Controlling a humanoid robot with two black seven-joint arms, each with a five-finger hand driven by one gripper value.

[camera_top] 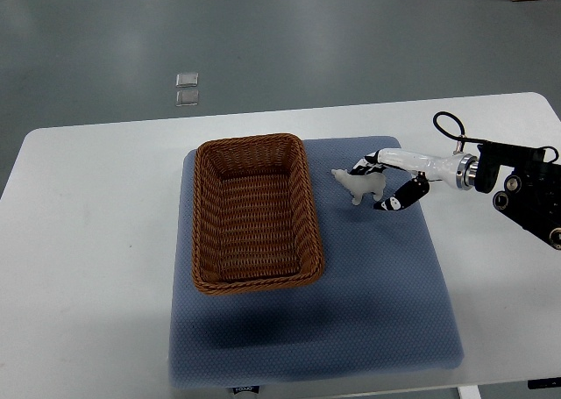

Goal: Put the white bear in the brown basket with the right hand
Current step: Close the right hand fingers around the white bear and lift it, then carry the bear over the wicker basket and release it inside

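Observation:
A small white bear (356, 184) stands on the blue mat (377, 276), just right of the brown wicker basket (203, 215). The basket is empty. My right hand (372, 187) reaches in from the right edge and sits at the bear's rear. Its long fingers (361, 166) lie along the far side of the bear and the thumb (393, 202) curves on the near side. The fingers are spread around the bear and are not closed on it. The bear rests on the mat.
The mat lies on a white table (88, 241). Two small clear squares (186, 89) lie on the grey floor beyond the table. A black cable loop (447, 123) rises from my right wrist.

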